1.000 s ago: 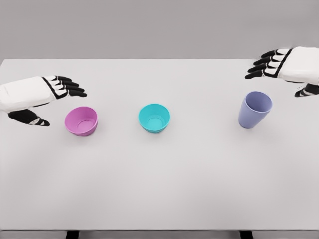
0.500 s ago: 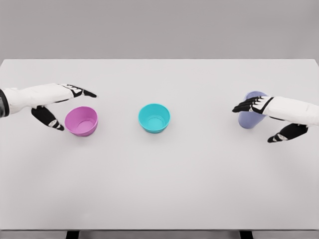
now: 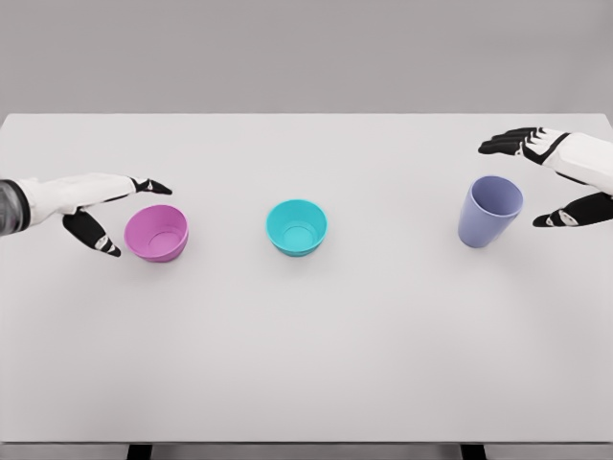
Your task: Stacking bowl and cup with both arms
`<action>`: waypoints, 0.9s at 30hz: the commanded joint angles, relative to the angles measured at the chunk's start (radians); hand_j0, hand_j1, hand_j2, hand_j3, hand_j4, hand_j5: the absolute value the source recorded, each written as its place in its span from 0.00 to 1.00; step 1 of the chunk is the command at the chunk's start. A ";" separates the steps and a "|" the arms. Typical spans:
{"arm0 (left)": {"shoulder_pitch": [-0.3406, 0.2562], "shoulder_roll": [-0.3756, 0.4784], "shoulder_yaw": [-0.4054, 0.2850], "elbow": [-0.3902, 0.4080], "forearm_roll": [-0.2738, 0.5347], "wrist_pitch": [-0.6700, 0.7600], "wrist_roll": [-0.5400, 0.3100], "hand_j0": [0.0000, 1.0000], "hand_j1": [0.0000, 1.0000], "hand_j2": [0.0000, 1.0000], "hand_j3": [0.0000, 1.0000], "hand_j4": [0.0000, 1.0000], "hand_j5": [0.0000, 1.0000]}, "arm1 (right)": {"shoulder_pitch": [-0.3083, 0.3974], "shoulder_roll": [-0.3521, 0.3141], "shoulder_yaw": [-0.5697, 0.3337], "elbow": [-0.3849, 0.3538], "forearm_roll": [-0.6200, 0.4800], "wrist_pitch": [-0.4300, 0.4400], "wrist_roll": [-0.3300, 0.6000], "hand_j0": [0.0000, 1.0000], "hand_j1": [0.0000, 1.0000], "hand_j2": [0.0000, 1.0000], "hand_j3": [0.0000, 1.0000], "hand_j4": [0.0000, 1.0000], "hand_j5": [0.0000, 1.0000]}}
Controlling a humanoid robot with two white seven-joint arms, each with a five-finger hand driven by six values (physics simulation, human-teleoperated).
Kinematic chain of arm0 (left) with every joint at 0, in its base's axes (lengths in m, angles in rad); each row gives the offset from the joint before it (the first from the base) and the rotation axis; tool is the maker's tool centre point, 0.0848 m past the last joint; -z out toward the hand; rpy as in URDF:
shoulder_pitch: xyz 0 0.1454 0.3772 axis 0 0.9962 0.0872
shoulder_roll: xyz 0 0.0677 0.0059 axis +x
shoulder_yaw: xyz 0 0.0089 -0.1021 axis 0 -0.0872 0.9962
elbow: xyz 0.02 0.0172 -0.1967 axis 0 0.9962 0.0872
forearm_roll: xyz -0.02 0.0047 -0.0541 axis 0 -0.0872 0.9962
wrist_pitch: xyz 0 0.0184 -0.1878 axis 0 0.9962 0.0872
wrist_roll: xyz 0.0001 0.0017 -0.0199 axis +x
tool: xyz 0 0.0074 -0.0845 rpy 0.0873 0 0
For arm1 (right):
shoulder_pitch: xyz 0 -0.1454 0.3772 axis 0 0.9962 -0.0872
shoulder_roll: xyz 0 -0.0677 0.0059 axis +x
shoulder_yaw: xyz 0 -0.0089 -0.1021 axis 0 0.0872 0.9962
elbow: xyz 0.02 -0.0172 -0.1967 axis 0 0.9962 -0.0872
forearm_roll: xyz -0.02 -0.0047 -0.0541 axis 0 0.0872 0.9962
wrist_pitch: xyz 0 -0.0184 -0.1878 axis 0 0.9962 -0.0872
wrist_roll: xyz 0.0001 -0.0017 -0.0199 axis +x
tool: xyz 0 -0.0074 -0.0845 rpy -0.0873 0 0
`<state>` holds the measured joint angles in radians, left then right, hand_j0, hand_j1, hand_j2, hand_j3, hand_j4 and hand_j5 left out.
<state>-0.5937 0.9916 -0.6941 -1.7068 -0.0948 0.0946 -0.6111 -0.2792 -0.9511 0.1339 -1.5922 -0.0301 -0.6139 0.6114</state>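
On the white counter three vessels stand upright in a row, well apart from one another. The pink bowl sits at about nine o'clock from the centre, the teal bowl holds the middle, and the lavender cup stands at about three o'clock.

The left hand hovers just beside the pink bowl, at its nine o'clock. Its fingers are spread, the long ones reaching over the bowl's far rim and the thumb hanging low on the near side. It grips nothing yet. The right hand lies at the cup's two o'clock, near but apart, fingers open with the thumb held below them.

All three pieces look like thin, rigid plastic: light, smooth and probably a little slippery, unlikely to break but easy to tip or skid if nudged. The bowl would best be taken across its rim, thumb outside one wall and fingers over the opposite edge. The cup, being taller and tapered, likely wants a wrap round its upper wall, where it is widest.
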 commanded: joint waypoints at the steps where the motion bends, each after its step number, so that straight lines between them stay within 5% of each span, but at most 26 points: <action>1: 0.000 -0.004 -0.007 -0.013 -0.031 0.011 0.000 0.95 0.95 0.95 0.95 0.95 0.95 | 0.000 -0.002 -0.002 0.000 -0.007 0.003 -0.001 1.00 1.00 1.00 1.00 1.00 1.00; 14: 0.008 -0.039 -0.010 -0.039 -0.111 0.020 0.000 0.95 0.95 0.95 0.95 0.95 0.95 | 0.003 -0.003 -0.002 -0.002 -0.004 0.003 -0.001 1.00 1.00 1.00 1.00 1.00 1.00; 27: 0.008 -0.033 -0.008 -0.042 -0.148 -0.154 0.000 0.92 0.92 0.92 0.92 0.92 0.92 | 0.006 -0.006 -0.002 0.000 -0.004 0.003 -0.001 1.00 1.00 1.00 1.00 1.00 1.00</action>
<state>-0.5860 0.9577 -0.7030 -1.7487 -0.2422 -0.0461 -0.6112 -0.2730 -0.9551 0.1318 -1.5918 -0.0264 -0.6139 0.6114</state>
